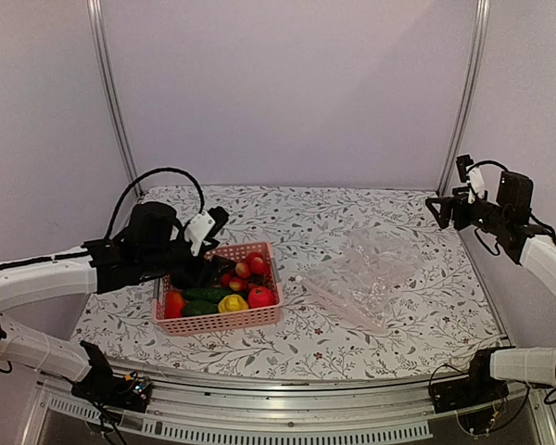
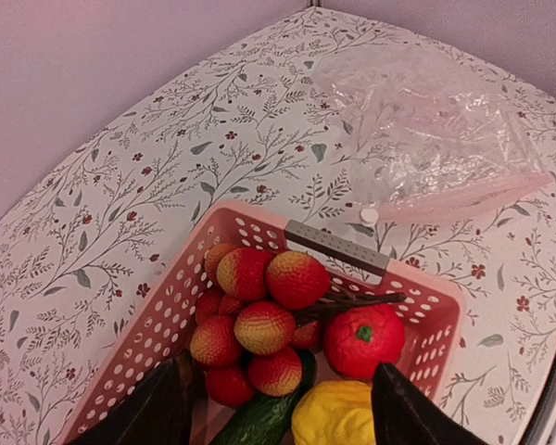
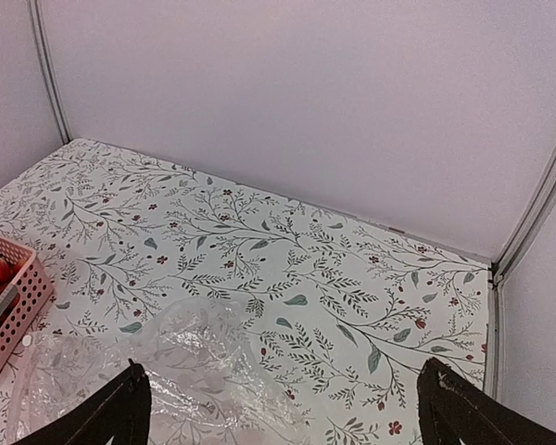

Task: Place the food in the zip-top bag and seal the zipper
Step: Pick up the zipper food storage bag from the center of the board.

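The food lies in a pink lattice basket: a cluster of red-yellow fruits, a red tomato, a yellow bell pepper and a green cucumber. My left gripper is open and empty, just above the food at the basket's left end. The clear zip-top bag lies flat to the right of the basket, and shows in the left wrist view. A small white tab sits at its near corner; the zipper strip is hard to make out. My right gripper is open and empty, high over the far right.
The right wrist view shows the bag below the open gripper and the basket's edge at far left. White walls and metal posts enclose the flowered table. A grey label sits on the basket rim.
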`<state>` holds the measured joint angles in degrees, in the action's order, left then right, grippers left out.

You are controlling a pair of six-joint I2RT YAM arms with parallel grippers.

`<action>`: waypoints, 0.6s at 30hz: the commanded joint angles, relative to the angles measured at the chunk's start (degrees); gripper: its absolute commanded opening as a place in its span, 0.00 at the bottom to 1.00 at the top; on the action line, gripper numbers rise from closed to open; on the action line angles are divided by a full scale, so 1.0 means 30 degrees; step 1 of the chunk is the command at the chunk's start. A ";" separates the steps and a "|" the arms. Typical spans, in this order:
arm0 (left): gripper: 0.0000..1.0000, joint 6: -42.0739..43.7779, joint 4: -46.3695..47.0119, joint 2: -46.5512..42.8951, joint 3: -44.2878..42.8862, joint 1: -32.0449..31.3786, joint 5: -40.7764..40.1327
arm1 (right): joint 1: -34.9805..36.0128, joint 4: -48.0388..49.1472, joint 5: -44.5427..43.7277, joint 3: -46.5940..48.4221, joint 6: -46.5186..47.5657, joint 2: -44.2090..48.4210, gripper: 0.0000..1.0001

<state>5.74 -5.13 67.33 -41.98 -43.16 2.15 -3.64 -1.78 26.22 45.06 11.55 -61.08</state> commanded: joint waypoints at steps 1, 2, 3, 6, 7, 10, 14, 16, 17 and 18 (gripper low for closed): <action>0.70 0.0304 -0.0115 -0.0507 0.0048 -0.0656 0.1342 | -0.0119 -0.0305 0.1824 -0.0197 0.1377 0.0448 0.99; 0.70 0.0270 -0.0081 -0.0532 0.0074 -0.0780 0.1365 | -0.0122 -0.0536 0.2408 -0.0292 0.1995 0.0558 0.99; 0.70 0.0218 -0.0094 -0.0545 0.0095 -0.0913 0.1350 | -0.0125 -0.0883 0.3181 -0.0312 0.2562 0.0647 0.99; 0.69 0.0185 -0.0692 -0.0520 -0.0156 -0.1616 0.0917 | -0.0058 -0.2386 0.5565 0.0328 0.3920 0.0776 0.94; 0.69 0.0151 -0.1008 -0.0565 -0.0293 -0.1877 0.0570 | 0.0176 -0.3179 0.5782 0.0812 0.4230 0.0718 0.92; 0.69 -0.0519 -0.1327 -0.0830 -0.0352 -0.2311 -0.0152 | 0.2221 -0.5567 0.4607 0.1736 0.5409 0.0589 0.87; 0.69 -0.2514 -0.1212 -0.0949 -0.0417 -0.2345 -0.2148 | 0.5352 -0.7899 0.2544 0.2454 0.6529 0.0687 0.81; 0.68 -0.3644 -0.1363 -0.0953 -0.0590 -0.2408 -0.2563 | 0.7117 -0.8964 0.1012 0.2661 0.6826 0.0657 0.78; 0.67 -0.4509 -0.1142 -0.1102 -0.0508 -0.2465 -0.2798 | 0.8045 -0.9390 0.0188 0.2662 0.7134 0.0630 0.76; 0.67 -0.5189 -0.0779 -0.1223 -0.0334 -0.2521 -0.2963 | 0.8959 -0.9659 -0.0819 0.2572 0.7282 0.0618 0.74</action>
<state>-1.02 -8.03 65.14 -42.26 -49.65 -2.04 15.99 -21.76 33.43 51.75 29.34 -59.61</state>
